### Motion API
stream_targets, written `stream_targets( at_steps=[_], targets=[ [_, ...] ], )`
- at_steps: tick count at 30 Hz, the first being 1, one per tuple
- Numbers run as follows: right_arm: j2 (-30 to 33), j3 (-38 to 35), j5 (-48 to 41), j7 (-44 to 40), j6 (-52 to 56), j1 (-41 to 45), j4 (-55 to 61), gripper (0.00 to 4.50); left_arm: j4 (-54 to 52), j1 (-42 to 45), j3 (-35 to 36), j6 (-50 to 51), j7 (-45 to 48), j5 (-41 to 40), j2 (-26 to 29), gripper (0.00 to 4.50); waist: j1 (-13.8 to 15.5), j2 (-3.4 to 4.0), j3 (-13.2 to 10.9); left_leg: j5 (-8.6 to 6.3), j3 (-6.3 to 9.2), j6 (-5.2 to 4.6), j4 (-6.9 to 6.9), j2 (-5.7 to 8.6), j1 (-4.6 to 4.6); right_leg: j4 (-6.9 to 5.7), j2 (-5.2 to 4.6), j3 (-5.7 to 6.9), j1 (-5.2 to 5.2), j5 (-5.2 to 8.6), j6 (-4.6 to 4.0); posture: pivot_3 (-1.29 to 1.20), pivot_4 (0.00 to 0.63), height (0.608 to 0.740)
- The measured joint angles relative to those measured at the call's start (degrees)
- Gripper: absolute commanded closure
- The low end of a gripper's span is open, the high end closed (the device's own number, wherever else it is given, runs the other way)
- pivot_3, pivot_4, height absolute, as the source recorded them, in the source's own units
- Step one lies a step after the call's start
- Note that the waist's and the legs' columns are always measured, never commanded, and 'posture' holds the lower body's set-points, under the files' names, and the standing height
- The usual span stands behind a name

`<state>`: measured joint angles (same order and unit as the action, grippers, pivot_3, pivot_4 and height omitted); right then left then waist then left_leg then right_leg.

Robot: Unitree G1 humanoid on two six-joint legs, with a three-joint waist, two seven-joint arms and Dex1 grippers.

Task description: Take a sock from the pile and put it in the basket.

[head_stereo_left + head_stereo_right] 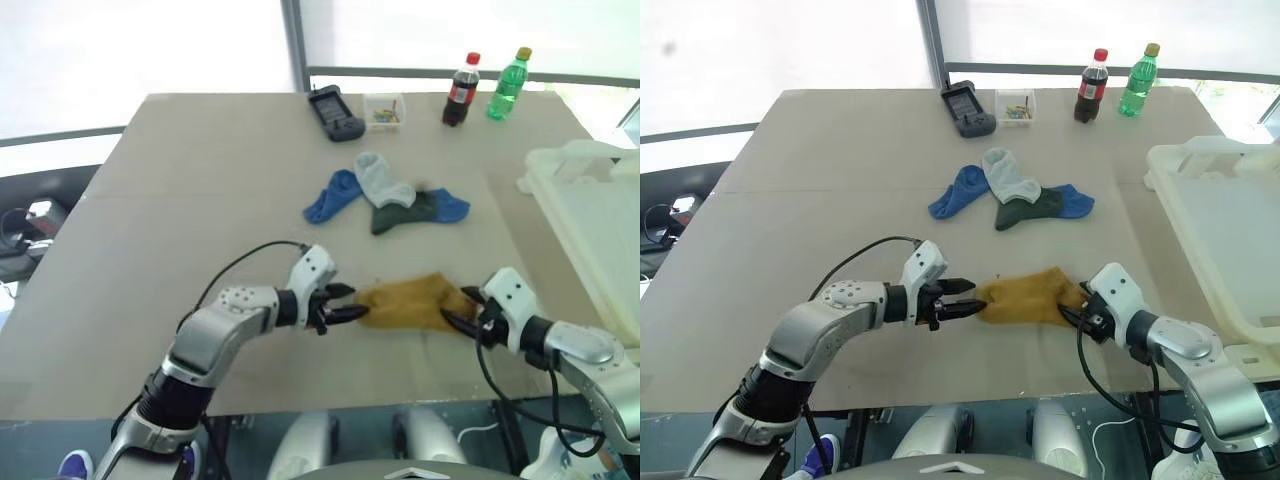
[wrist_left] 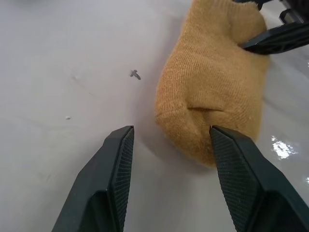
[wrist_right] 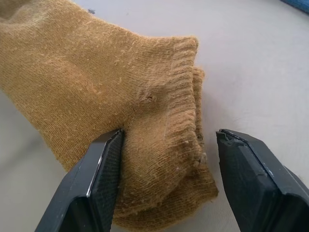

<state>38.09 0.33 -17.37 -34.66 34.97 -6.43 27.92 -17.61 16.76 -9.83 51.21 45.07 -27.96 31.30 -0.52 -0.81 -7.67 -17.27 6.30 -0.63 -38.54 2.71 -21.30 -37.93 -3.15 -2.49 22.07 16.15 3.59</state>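
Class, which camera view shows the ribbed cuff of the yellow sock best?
The right wrist view: the ribbed cuff of the yellow sock sits close up between the open fingers. The left wrist view shows its toe end; both eye views show the whole sock, small.

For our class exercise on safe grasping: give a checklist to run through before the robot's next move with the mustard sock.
1. Mustard sock flat on the table, apart from the pile: ok.
2. Right gripper open, cuff between its fingers: ok.
3. Left gripper open at the toe end, one finger beside the sock: ok.
4. Sock gripped: not ok.
5. Basket to the right, open: ok.
6. Basket's inside free: cannot tell.
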Motion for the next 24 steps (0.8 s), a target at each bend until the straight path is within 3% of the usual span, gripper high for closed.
stream_targets(
  at_steps=[12,16,19,24],
  targets=[
    [-0.3,0.0,0.8,0.0,-3.1,-0.7,-0.3,1.37,-3.9,0.5,2.7,10.9,1.4,-9.0,4.1,1.88,0.0,0.06,-0.1,-0.12,0.0,-0.21,0.12,0.0,0.45,0.07,-0.02,-0.02,-0.4,0.02,-0.01,0.0,0.15,0.74],
    [-0.3,-3.5,0.2,-0.9,-7.1,-1.4,-0.2,2.74,-3.9,0.6,2.6,10.9,1.3,-9.4,4.2,1.88,-0.1,0.15,-0.2,-0.07,-0.02,-0.12,0.16,0.01,0.43,0.1,-0.03,-0.04,-0.39,0.02,-0.01,0.0,0.15,0.74],
    [-0.3,-4.8,-0.5,-1.9,-9.2,-1.1,0.3,4.38,-3.8,0.8,2.5,10.9,1.2,-9.4,4.2,1.88,-0.1,0.15,-0.2,-0.01,-0.02,0.0,0.23,-0.02,0.43,0.15,-0.04,-0.04,-0.38,0.02,-0.01,0.0,0.15,0.74],
    [-0.3,-4.6,-0.9,-3.5,-10.7,-0.6,0.4,4.45,-3.3,1.1,2.4,10.9,1.0,-9.4,4.1,1.88,-0.1,0.17,-0.2,-0.01,-0.03,0.0,0.23,-0.01,0.42,0.19,-0.06,-0.04,-0.38,0.02,-0.01,0.0,0.15,0.74]
  ],
)
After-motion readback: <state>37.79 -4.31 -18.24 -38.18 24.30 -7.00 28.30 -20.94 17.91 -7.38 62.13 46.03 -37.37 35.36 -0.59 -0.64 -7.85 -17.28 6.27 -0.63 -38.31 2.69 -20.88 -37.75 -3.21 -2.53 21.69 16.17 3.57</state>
